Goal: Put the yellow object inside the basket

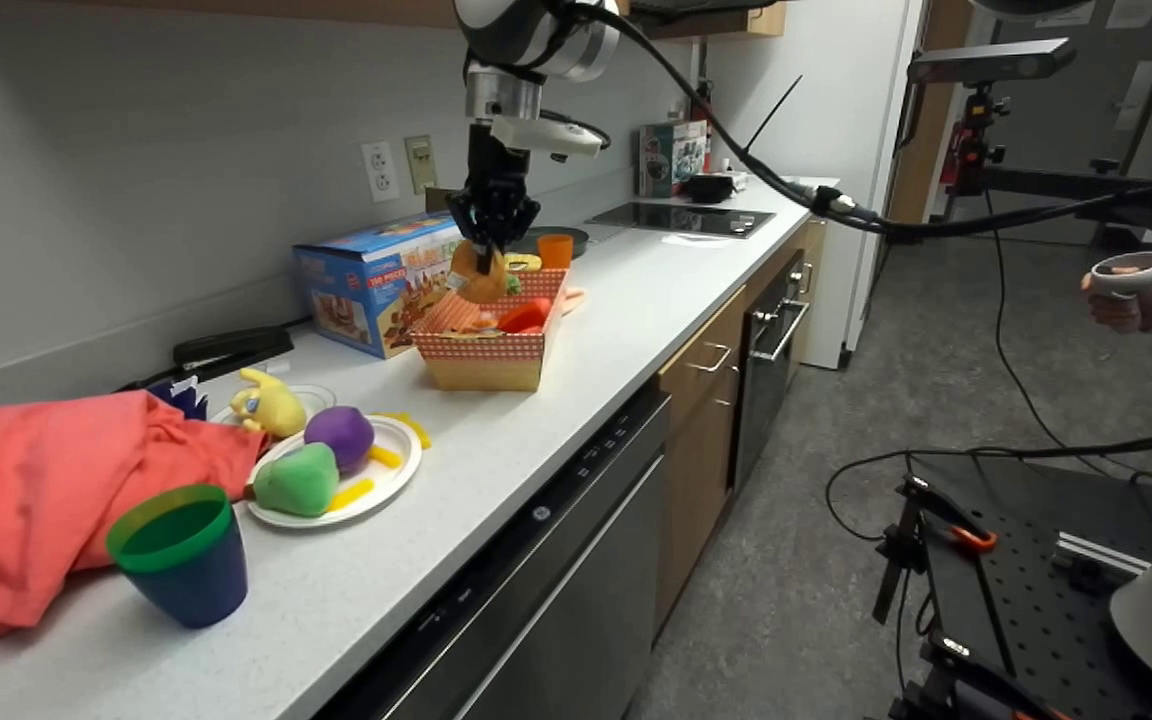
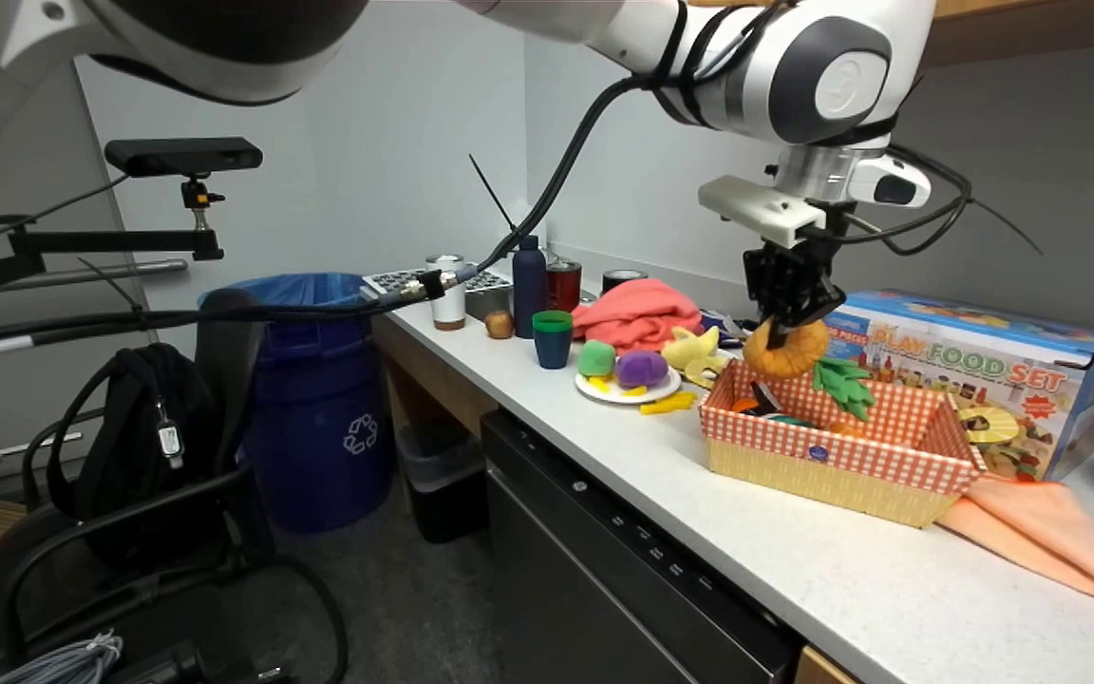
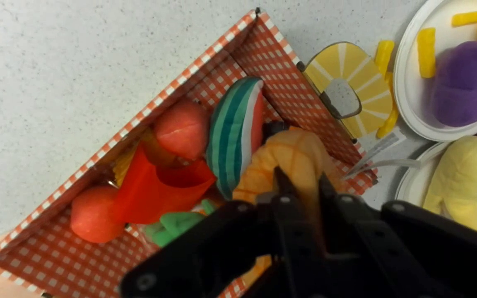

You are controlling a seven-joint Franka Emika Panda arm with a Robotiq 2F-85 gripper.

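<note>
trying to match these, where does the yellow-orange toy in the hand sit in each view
In an exterior view: the yellow-orange toy is left of centre, upper half.
In an exterior view: the yellow-orange toy is right of centre, near mid-height.
In the wrist view: the yellow-orange toy is right of centre, near mid-height, partly hidden by the hand.
Shared landmark: the basket with the checked lining, in all three.

in an exterior view i see a grey wall (image 1: 196,150) at left, a pale counter (image 1: 636,310) reaching a far black cooktop (image 1: 681,218), grey floor (image 1: 896,390) at right; in an exterior view a blue recycling bin (image 2: 324,413) stands left.
</note>
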